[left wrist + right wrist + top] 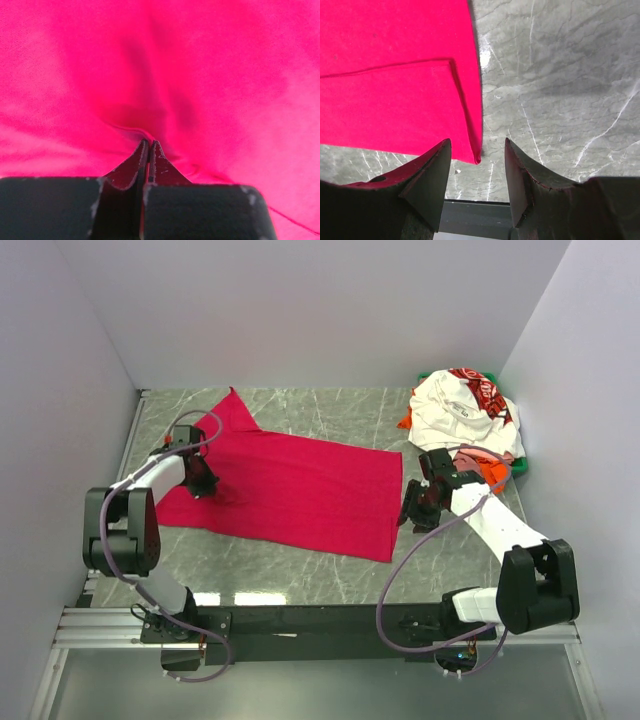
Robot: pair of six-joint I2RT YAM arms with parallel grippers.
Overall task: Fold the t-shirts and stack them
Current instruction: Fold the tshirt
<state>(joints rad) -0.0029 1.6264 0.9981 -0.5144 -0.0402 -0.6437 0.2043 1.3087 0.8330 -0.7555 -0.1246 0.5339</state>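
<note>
The left gripper (149,144) is pinching shut on cloth at the left end of the crimson t-shirt (290,488). The right gripper (477,150) is hanging open astride its near right corner, gripping nothing. That shirt is lying folded over at its near side, with the other t-shirts (462,415) sitting heaped beyond its far right corner, so folding seems to be barely starting.

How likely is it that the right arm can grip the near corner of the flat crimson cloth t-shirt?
Probably yes. The jaws of the right arm stand open, with that corner of the crimson cloth t-shirt showing between them, and nothing lies over it on the grey marble table.
</note>
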